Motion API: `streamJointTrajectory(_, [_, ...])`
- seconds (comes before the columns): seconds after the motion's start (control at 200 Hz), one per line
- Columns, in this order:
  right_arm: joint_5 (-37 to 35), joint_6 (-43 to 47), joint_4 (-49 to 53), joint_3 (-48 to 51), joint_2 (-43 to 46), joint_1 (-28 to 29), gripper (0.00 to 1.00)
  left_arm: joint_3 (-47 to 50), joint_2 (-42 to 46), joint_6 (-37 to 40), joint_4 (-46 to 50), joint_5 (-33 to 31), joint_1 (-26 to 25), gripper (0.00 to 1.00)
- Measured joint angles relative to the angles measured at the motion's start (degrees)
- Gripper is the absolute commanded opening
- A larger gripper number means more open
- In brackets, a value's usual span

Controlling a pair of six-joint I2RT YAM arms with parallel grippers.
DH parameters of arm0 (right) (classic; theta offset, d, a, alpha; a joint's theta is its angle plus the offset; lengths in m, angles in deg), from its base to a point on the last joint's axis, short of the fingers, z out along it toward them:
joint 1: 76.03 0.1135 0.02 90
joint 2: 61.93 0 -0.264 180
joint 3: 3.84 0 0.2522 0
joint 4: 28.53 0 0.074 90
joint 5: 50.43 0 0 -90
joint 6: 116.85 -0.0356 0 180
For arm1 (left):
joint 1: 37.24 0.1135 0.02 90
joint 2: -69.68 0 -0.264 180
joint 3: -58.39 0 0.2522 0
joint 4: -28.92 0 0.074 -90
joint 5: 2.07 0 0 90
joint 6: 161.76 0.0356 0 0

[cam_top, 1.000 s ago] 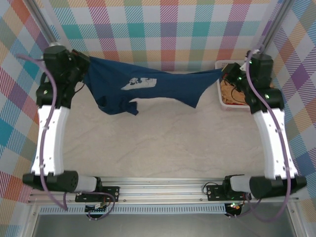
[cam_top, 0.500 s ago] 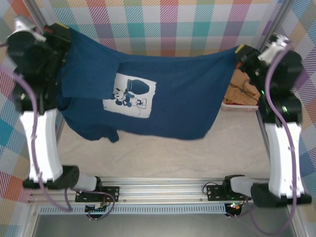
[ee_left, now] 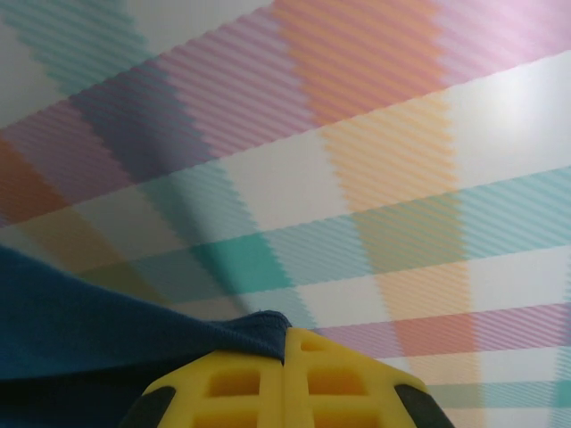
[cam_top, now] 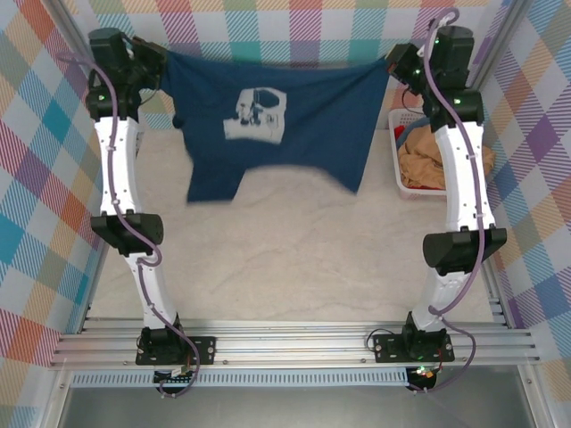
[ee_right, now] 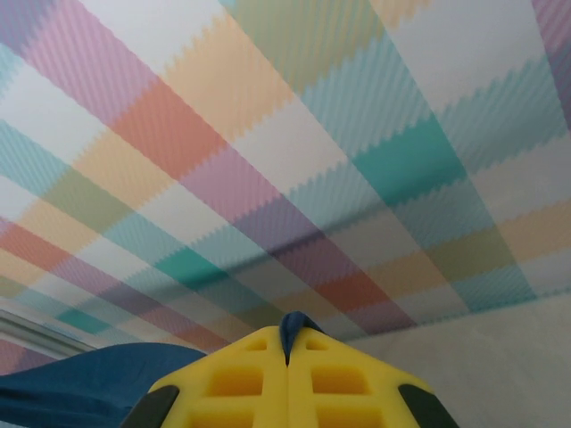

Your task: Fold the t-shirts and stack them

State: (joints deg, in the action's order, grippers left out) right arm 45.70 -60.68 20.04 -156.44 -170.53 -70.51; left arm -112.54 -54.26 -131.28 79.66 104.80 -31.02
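- The navy t-shirt (cam_top: 268,125) is held spread in the air over the far part of the table (cam_top: 294,267). It is stretched by its upper edge between the two hands, with the whitish print (cam_top: 256,114) turned toward the overhead camera and the lower part hanging loose.
- The left hand (ee_left: 285,357) is clenched on one upper corner of the cloth. The right hand (ee_right: 287,343) is clenched on the other, with a small tuck of blue pinched between the yellow pads (ee_right: 241,383).
- The cloth is judged light, soft and limp. Creasing can be expected when it is lowered, so corners and hems are best taken.
- More than two cloths are counted: the navy one, and a tan-orange t-shirt (cam_top: 428,165) lying crumpled beside a blue-grey cloth and something red in the single white basket (cam_top: 394,160) at the right.
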Motion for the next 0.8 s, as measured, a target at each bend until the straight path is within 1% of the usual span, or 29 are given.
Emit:
streamJointTrajectory(0.07, [0.02,0.02,-0.09,-2.73,0.9,-0.2,0.0,-0.57,2.25,-0.48,-0.5,0.55,0.94,0.0])
streamJointTrajectory(0.155, [0.31,0.0,0.02,-2.38,3.5,-0.37,0.0,-0.57,6.47,-0.2,1.09,0.33,1.22,0.0])
streamJointTrajectory(0.195, [0.61,-0.02,-0.2,-0.2,5.62,-0.37,0.0,0.13,8.87,0.26,2.47,0.02,1.2,0.0])
streamJointTrajectory(0.26, [1.07,-0.07,-0.66,6.64,10.14,-0.37,0.0,6.1,15.5,1.68,3.96,-0.42,0.79,0.0])
streamJointTrajectory(0.33, [1.42,-0.44,-1.51,17.68,15.96,-0.37,0.0,19.3,25.42,3.58,4.0,-1.7,-0.24,0.0])
streamJointTrajectory(0.395, [1.46,-0.87,-2.34,29.42,21.05,-0.35,0.0,36.48,35.28,4.92,2.78,-2.67,-1.44,0.0])
streamJointTrajectory(0.46, [1.4,-1.6,-2.8,42.05,25.0,-0.37,0.0,51.95,42.27,5.64,2.58,-3.41,-2.56,0.0])
streamJointTrajectory(0.52, [1.2,-2.36,-3.06,51.82,26.58,-0.37,0.0,65.57,45.68,6.67,1.68,-4.15,-3.21,0.0])
streamJointTrajectory(0.59, [1.05,-3.3,-2.49,61.86,25.83,-0.37,0.0,78.64,45.4,7.85,1.4,-4.52,-3.43,0.0])
streamJointTrajectory(0.65, [1.55,-3.89,-2.32,67.65,23.69,-0.37,0.0,88.85,40.85,9.38,0.37,-4.5,-3.5,0.0])
streamJointTrajectory(0.73, [2.49,-4.37,-2.34,72.89,19.69,-0.35,0.0,97.98,34.47,11.26,0.37,-4.85,-3.74,0.0])
streamJointTrajectory(0.8, [2.99,-4.37,-1.92,74.44,16.02,-0.35,0.0,102.92,32.48,12.26,0.55,-5.07,-3.96,0.0])
